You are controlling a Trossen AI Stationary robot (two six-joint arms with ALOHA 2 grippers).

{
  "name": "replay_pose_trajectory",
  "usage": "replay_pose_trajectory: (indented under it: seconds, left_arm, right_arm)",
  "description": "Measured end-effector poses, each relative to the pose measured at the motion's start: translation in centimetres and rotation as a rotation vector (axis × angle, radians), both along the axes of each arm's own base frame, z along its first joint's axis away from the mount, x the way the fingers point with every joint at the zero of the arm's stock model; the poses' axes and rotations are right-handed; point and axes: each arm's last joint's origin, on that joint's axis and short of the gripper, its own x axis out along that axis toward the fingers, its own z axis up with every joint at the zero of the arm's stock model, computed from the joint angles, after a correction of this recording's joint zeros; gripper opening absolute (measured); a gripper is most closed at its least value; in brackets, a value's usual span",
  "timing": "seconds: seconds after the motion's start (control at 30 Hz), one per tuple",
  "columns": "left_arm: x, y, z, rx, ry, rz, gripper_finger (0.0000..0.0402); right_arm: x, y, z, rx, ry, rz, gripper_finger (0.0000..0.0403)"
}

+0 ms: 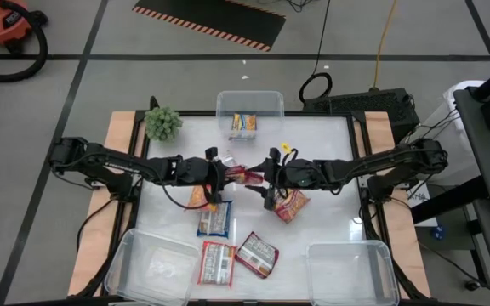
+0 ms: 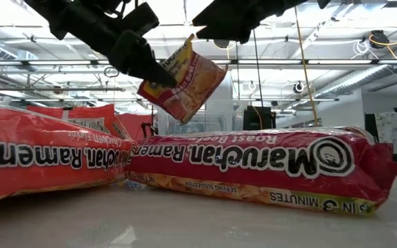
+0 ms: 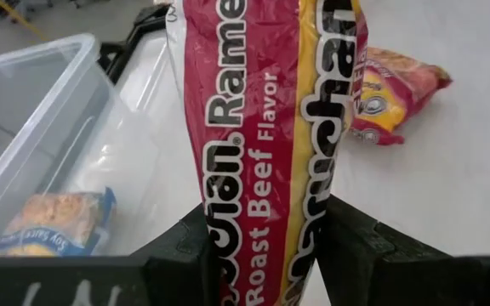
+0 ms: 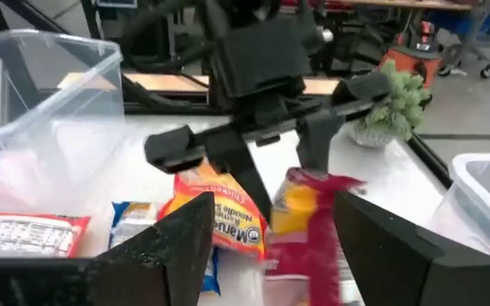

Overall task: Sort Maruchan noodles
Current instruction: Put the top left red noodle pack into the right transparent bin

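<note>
While the left gripper (image 1: pixel 221 174) pinches a red-and-yellow Roast Beef packet (image 3: pixel 266 144) between its two dark blocky fingers (image 3: pixel 185 255), the crinkly plastic wrapper stands on end above the middle of the white tabletop (image 1: pixel 330 144), its glossy film creased where the pads press it. Facing it, the right gripper (image 1: pixel 266 180) has its jaws spread and the packet's free end between them.

Other flat rectangular packets lie on the smooth tabletop. A red-and-orange packet (image 1: pixel 290 204) rests near the centre, under the right arm. A blue-and-white packet (image 1: pixel 214 218) lies under the left arm, with an orange packet (image 1: pixel 198 197) touching its upper edge. Two red-and-white packets (image 1: pixel 217 262) (image 1: pixel 257 254) lie side by side near the front edge, the right one tilted.

Three clear, rounded-corner plastic tubs sit at the edges: the back tub (image 1: pixel 250 104) at the middle of the far edge holds one yellow packet (image 1: pixel 244 125); the front-left tub (image 1: pixel 147 268) and the front-right tub (image 1: pixel 351 272) sit at the front corners. A bushy green plant (image 1: pixel 163 123) stands near the back-left corner.
</note>
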Motion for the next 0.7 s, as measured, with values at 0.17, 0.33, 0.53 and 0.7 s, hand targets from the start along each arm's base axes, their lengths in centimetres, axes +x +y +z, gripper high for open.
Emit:
replay_pose_trajectory:
  seconds: [0.17,0.33,0.53,0.7]
  left_arm:
    - [0.1,0.0,0.2,-0.009,-0.029,0.005,0.0147]
    - [0.1,0.0,0.2,-0.011,-0.021,0.005,0.0147]
    - [0.1,0.0,0.2,-0.015,-0.03,0.007,0.0147]
    - [0.2,0.0,0.4,-0.036,-0.052,0.0,0.0147]
  right_arm:
    - [0.0,-0.3,-0.4,-0.004,0.032,-0.016,0.0234]
    - [0.0,-0.7,-0.8,-0.052,0.065,-0.093,0.0249]
    - [0.0,-0.7,-0.9,-0.043,0.076,-0.069,0.0267]
    - [1.0,-1.3,-2.1,-0.023,0.078,-0.092,0.0267]
